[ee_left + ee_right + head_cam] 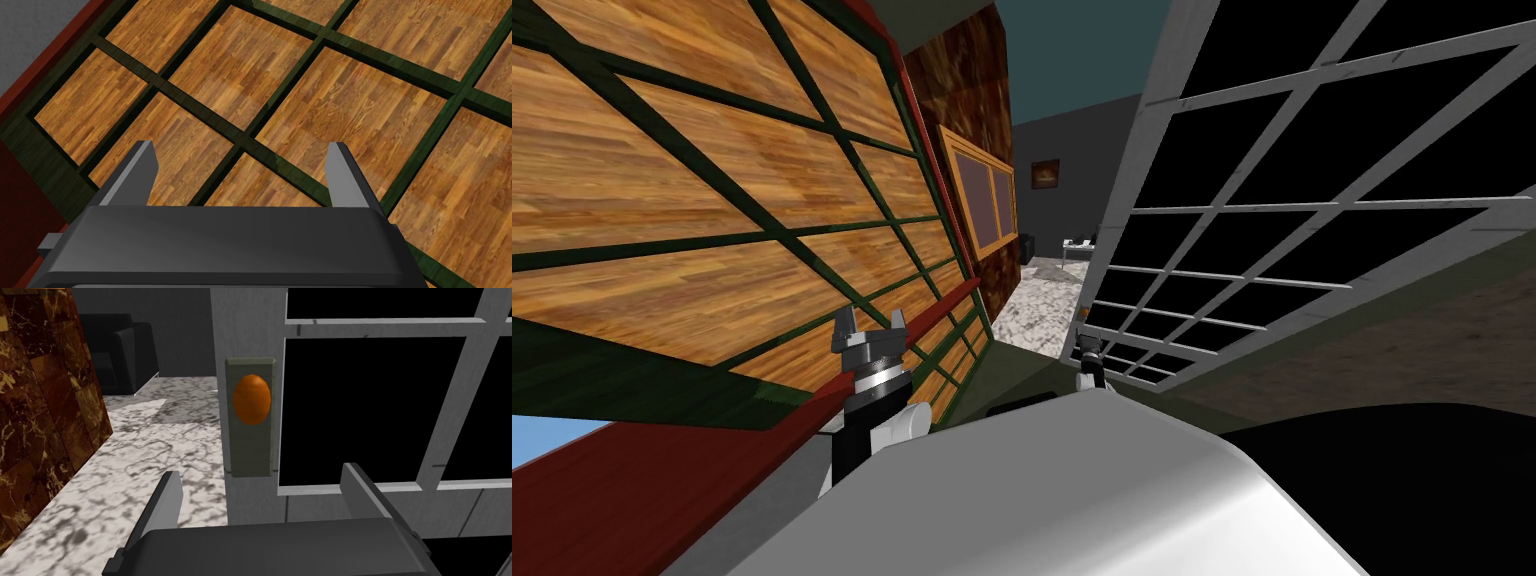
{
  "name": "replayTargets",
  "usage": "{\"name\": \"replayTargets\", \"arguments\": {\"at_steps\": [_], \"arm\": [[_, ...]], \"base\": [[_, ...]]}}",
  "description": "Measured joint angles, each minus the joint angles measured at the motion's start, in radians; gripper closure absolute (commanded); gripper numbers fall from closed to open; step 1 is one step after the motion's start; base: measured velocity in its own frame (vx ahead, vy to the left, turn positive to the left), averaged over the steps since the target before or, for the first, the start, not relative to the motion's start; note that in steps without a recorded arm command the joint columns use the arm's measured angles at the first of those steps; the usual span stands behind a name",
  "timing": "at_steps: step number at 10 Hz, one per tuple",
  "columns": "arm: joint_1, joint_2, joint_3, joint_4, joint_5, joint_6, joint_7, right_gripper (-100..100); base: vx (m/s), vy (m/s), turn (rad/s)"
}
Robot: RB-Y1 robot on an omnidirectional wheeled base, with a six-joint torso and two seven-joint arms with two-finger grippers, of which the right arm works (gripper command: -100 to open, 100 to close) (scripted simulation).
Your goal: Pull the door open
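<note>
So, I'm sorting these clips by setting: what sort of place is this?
Probably a doorway inside a house: a grey paned door with an orange knob, a marbled floor, and a dark sofa beyond.

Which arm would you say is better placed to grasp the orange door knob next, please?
The right, probably. The right gripper, open, points at the orange knob on the grey door, short of touching it. The left gripper, also open, faces a wood-panelled lattice instead.
</note>
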Motion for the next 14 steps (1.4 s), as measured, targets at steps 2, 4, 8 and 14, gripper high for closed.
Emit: {"name": "replayTargets", "arguments": {"at_steps": [2,4,8,14], "arm": [[0.004,-0.037,-0.001,0.028,-0.003,-0.016,-0.022,-100],[0.018,-0.071,0.000,0.034,-0.006,-0.019,-0.053,-100],[0.049,-0.134,0.002,0.061,-0.012,-0.035,-0.123,-100],[0.063,-0.142,0.004,0.062,-0.013,-0.036,-0.139,100]], "base": [[0.170,-0.009,0.033],[0.205,-0.028,0.033],[0.220,-0.036,0.039],[-0.002,0.001,0.002]]}}
